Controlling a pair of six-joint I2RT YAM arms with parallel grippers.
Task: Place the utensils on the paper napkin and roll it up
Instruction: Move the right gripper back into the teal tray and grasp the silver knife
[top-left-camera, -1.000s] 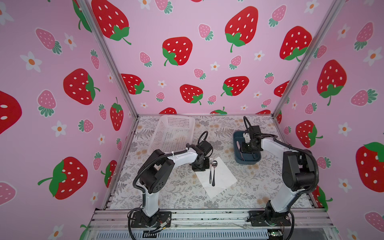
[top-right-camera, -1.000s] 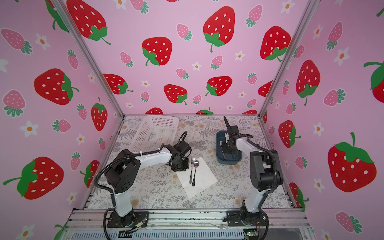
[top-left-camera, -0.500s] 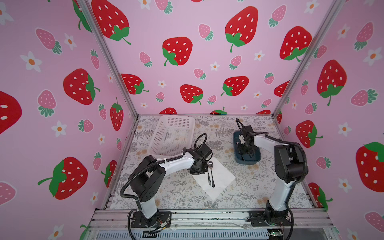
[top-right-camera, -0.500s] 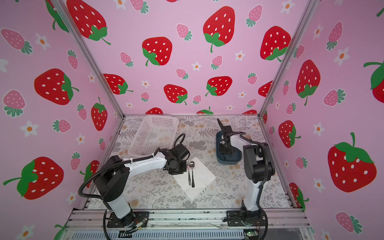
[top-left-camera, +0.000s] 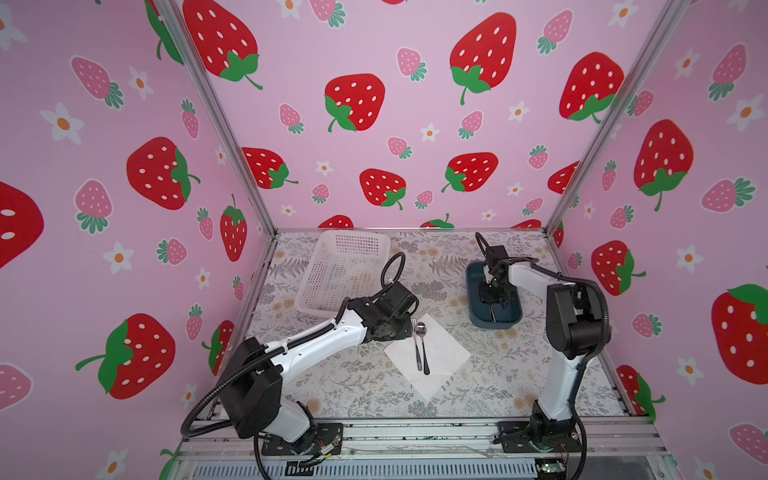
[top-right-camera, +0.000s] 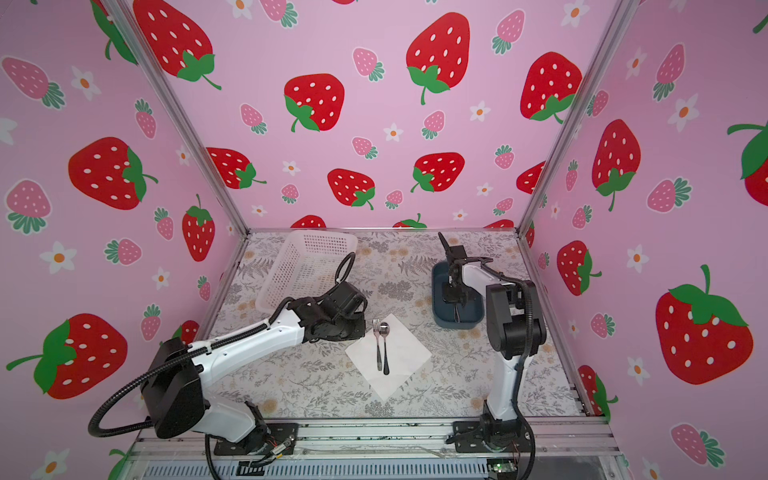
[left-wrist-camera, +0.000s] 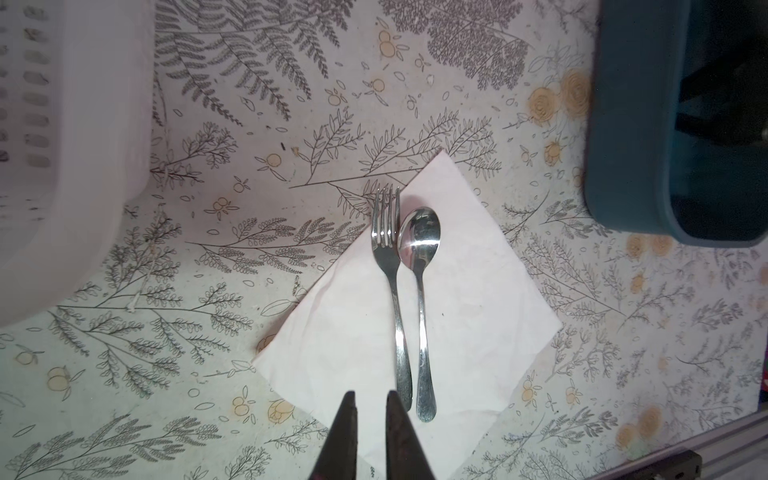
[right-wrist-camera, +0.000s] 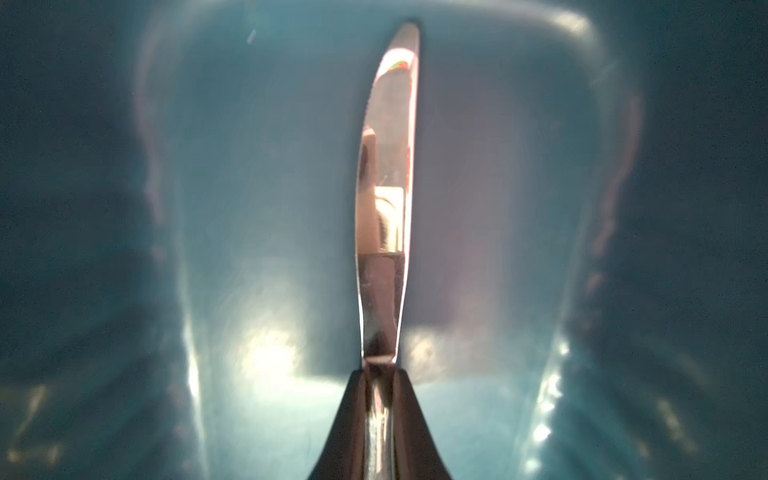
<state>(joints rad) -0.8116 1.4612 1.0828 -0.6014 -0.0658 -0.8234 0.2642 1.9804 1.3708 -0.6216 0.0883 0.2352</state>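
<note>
The left pincer (left-wrist-camera: 371, 397), slightly parted and empty, is hovering; fork (top-left-camera: 416, 345) and spoon (top-left-camera: 421, 330) are lying on the napkin (top-left-camera: 446, 353), at its 4 o'clock in both top views. The right pincer (right-wrist-camera: 379, 372) is clenching a knife (right-wrist-camera: 384, 187).

Floral table (top-left-camera: 353, 386): basket (top-left-camera: 340, 270) at its far left corner, bin (top-left-camera: 476, 309) toward the right edge, napkin (top-left-camera: 444, 353) near the middle.
</note>
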